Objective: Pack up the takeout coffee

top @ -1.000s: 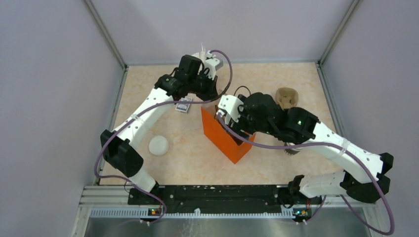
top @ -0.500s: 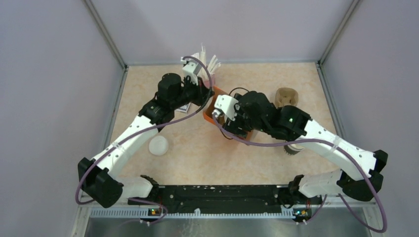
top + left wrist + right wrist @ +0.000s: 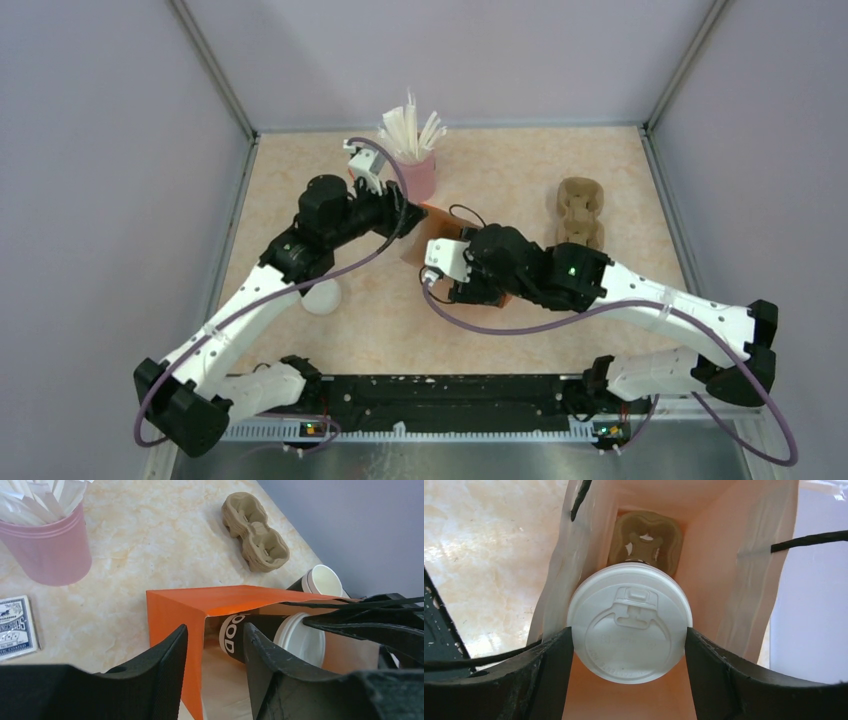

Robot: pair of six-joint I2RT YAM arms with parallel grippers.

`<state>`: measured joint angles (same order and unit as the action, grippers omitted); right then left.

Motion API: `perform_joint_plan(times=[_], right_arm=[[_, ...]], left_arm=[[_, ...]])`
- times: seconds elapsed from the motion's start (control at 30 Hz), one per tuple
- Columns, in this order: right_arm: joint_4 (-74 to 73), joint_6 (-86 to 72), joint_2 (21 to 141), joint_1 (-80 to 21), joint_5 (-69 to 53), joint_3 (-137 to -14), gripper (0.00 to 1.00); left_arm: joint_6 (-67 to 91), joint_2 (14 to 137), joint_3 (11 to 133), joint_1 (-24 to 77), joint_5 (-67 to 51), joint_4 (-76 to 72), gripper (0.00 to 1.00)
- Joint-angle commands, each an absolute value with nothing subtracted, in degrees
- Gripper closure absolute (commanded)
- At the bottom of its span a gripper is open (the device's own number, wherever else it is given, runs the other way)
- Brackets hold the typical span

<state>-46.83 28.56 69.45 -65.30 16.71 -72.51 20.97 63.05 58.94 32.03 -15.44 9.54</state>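
Observation:
The takeout coffee [image 3: 630,645], a dark cup with a white lid [image 3: 300,641], sits inside the orange bag [image 3: 175,607]. My right gripper [image 3: 629,630] reaches into the bag's mouth and is shut on the lid, with a finger pressed to each side. A cardboard carrier [image 3: 644,537] lies at the bag's bottom beyond the cup. My left gripper [image 3: 215,627] is open and straddles the bag's side wall near the mouth. From above, the orange bag [image 3: 418,245] shows only in patches between the left gripper [image 3: 408,215] and the right wrist.
A pink cup of white sticks [image 3: 412,160] stands at the back, just behind the bag. A stack of cardboard carriers [image 3: 580,210] lies at the right. A lidless dark cup [image 3: 322,580] stands past the bag, a loose white lid [image 3: 322,296] lies at the left, and a card deck [image 3: 15,627] lies near the pink cup.
My left jaws have parted from shut, and that arm has drawn back toward the near left. My right gripper with the cup has come down.

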Motion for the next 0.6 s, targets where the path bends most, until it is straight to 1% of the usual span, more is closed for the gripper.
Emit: perform_joint_plan(times=[0.0, 0.07, 0.13, 0.37, 0.57], right_arm=[[-47.94, 28.80, 67.09, -68.23, 19.46, -71.62, 0.43], [-49.22, 28.32, 66.83, -68.74, 19.67, -71.36, 0.43], [-50.67, 27.99, 66.85, -69.10, 20.11, -71.44, 0.43], [-52.99, 27.30, 67.13, -69.28, 22.69, -70.20, 0.43], [-51.05, 26.59, 66.06, -69.28, 25.03, -67.70, 0.43]], left_arm=[[21.79, 58.52, 58.61, 32.10, -14.90, 15.15, 0.47], [21.44, 57.39, 57.33, 32.02, -15.08, 16.50, 0.43], [21.34, 56.86, 56.69, 32.03, -15.71, 17.31, 0.41], [23.07, 55.14, 53.75, 32.07, -18.79, 18.48, 0.42], [24.67, 52.34, 51.10, 32.12, -20.88, 17.65, 0.39]])
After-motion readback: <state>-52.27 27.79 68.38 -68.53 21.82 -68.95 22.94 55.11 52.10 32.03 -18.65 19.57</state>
